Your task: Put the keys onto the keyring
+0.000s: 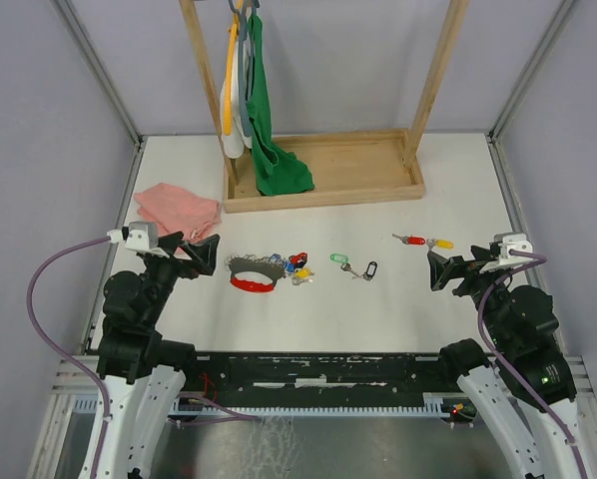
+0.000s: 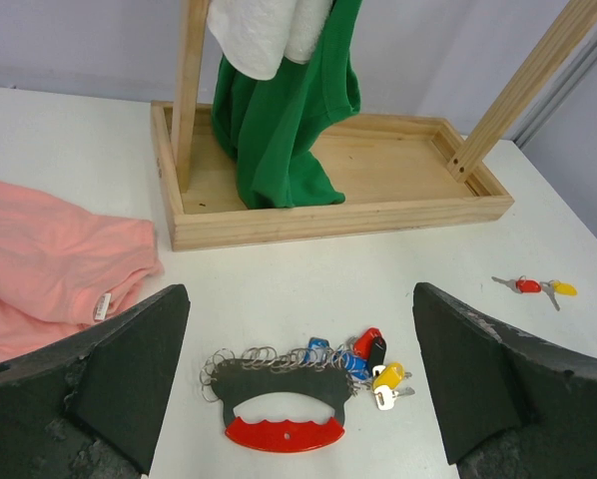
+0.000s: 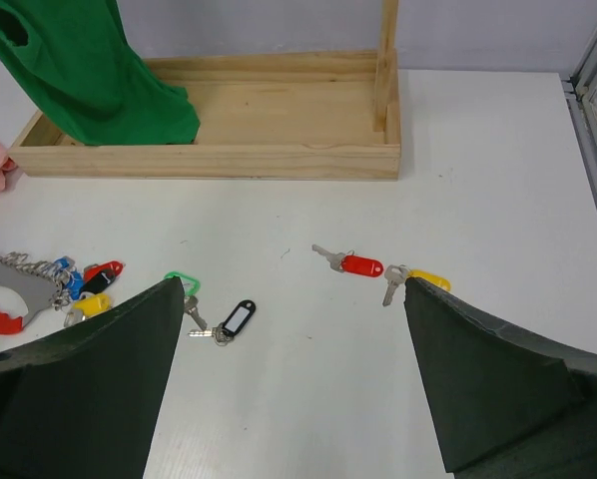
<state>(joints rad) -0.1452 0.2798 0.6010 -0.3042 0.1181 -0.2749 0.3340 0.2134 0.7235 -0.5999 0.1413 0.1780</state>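
White table (image 1: 378,215) from above: we found the keyring (image 1: 251,276) beside the left tool (image 1: 208,253), with the green and black keys (image 1: 354,266) and the red and yellow keys (image 1: 423,240) loose nearer the right tool (image 1: 436,271). Both tools stood wide, empty; no loose key was yet threaded.

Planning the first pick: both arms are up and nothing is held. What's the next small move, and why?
Probably lower the right fingers, which stand open and empty, onto the yellow-tagged key. It lies loose beside the red-tagged key and looks nearest to that arm, while the keyring sits far over on the left.
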